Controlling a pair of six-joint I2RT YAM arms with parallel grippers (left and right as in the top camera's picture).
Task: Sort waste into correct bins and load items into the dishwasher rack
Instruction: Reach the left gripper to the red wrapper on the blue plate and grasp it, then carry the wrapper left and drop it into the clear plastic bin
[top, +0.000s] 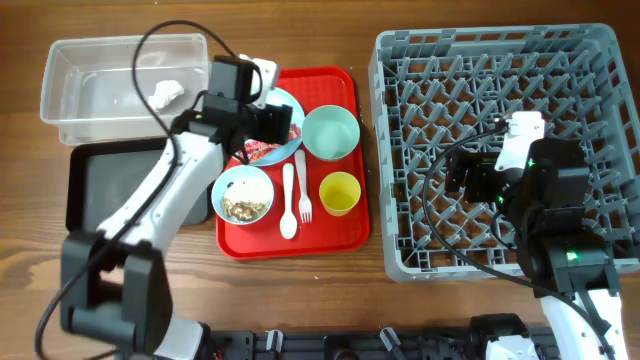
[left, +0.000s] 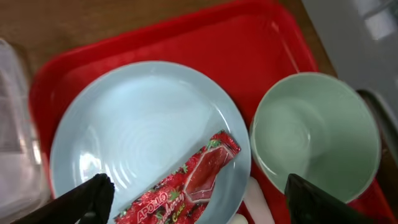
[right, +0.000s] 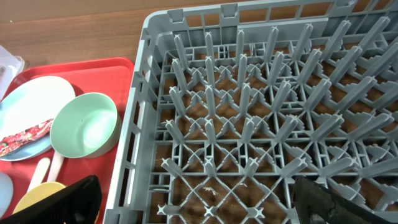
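My left gripper (top: 268, 128) (left: 199, 208) is open, hovering above the pale blue plate (top: 290, 103) (left: 143, 124) on the red serving tray. The red printed wrapper (top: 262, 151) (left: 186, 186) lies on the plate between the fingers, not gripped. The mint green bowl (top: 331, 132) (left: 317, 137) stands to the right. The pale blue bowl (top: 243, 194) holds the rice-like scraps. The yellow cup (top: 340, 192), the white spoon (top: 288, 205) and the fork (top: 303, 192) lie on the serving tray. The white scrap (top: 165, 93) lies in the clear tub (top: 70, 110). My right gripper (top: 458, 175) (right: 196, 205) is open and empty over the dishwasher rack (top: 400, 150) (right: 249, 124).
The black tray (top: 100, 190) lies in front of the clear tub at the left. The red serving tray (top: 340, 230) sits between the bins and the rack. The left arm reaches across the black tray. Cables trail over the clear tub and the rack.
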